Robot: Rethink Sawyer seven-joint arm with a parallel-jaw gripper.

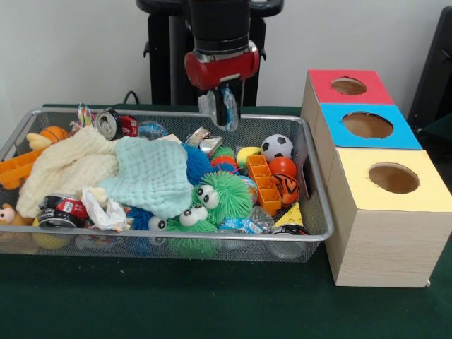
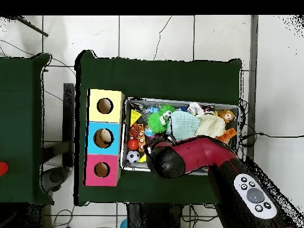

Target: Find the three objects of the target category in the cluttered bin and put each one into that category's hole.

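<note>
Front view, gripper (image 1: 224, 106) clamped on crumpled clear plastic (image 1: 219, 108) above wire bin (image 1: 311, 176), overhead view, arm (image 2: 202, 155) hides both.

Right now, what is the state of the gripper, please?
Gripper: closed on a crumpled piece of see-through plastic, held above the wire basket.

Silver wire-mesh bin (image 1: 311, 233), wood-grain boxes (image 1: 381, 247)
</note>
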